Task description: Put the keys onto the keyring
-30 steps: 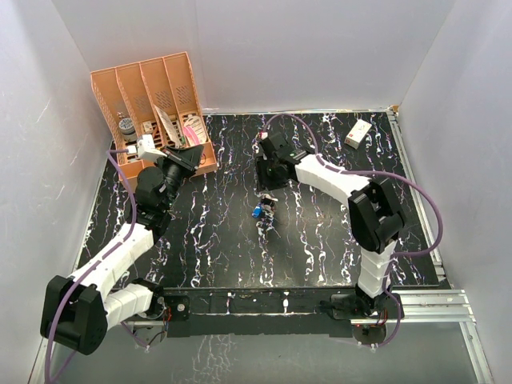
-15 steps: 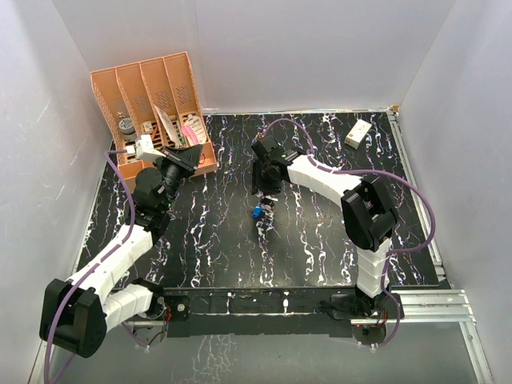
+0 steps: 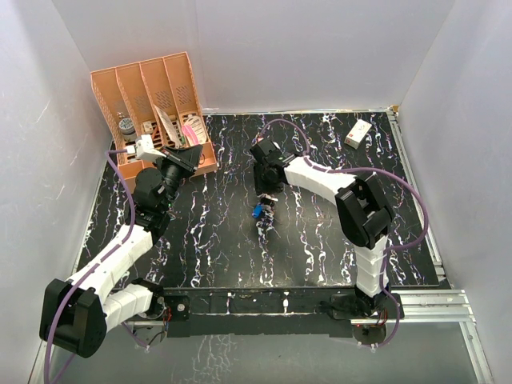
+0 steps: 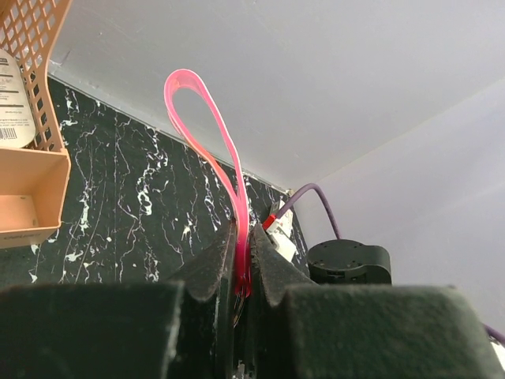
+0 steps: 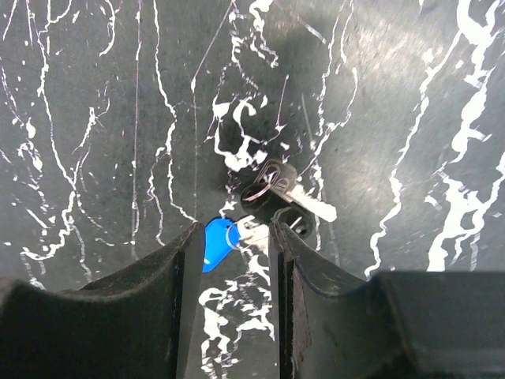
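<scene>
1. In the last second my right gripper (image 5: 234,233) has come down a little. It still hangs directly over the keys.
2. Its jaws are spread. In the right wrist view the blue key (image 5: 215,243) lies just inside my left finger, and the dark key (image 5: 272,189) lies just beyond the tips, on the far side, with its pale blade pointing right.
3. The keys themselves have not shifted. They lie close together on the black marbled table (image 3: 320,248), about in the middle, slightly left of centre.
4. My left gripper (image 3: 186,154) has not moved at all. It waits at the far left, just beside the orange organizer (image 3: 152,88).
5. Its jaws are pressed together on the lower end of the keyring (image 4: 238,237). The pink strap rises from them as an open loop in the air, well apart from the keys.
6. I judge from this that the approach is finished and the pickup is the step in hand. No key is on the keyring yet.
7. How high my right fingertips stand above the table I cannot tell from these views, so I would come down slowly before closing.
8. The keys are very small and flat, so my fingers could push them away instead of pinching one.
</scene>
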Motion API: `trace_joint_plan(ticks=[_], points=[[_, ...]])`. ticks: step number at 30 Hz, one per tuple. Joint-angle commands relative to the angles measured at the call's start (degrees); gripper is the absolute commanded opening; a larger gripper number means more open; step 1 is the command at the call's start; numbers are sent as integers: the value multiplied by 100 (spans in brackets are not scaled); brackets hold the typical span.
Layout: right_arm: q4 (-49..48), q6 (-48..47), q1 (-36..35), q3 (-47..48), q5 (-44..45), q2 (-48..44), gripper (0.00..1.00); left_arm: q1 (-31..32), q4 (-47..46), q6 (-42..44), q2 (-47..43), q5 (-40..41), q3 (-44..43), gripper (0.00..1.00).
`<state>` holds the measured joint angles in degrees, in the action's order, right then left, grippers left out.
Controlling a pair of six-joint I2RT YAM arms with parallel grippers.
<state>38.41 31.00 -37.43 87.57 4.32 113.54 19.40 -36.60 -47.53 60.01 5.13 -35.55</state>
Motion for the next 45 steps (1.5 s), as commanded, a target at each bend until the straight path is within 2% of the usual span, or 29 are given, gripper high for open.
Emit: trace_joint_plan(ticks=[1,7,12,21,28,35,45], points=[[-796,-1115,12,-198,548,-544,37,-13,-84,103,-191,-21,-24,0],[-541,-959,25,26,300,-353,41,-15,-75,112,-188,-5,-20,0],[-32,21,25,346,-66,-37,41,-15,-44,125,-208,10,-15,0],[-273,1501,27,6,-20,-95,43,-15,-39,108,-248,-3,16,0],[-383,1740,29,-159,-99,19,46,-16,17,165,-345,19,20,0],[-545,1743,53,-324,-12,43,39,-15,40,177,-390,7,61,0],[-655,1748,195,-372,46,103,37,-22,49,200,-388,7,50,0]])
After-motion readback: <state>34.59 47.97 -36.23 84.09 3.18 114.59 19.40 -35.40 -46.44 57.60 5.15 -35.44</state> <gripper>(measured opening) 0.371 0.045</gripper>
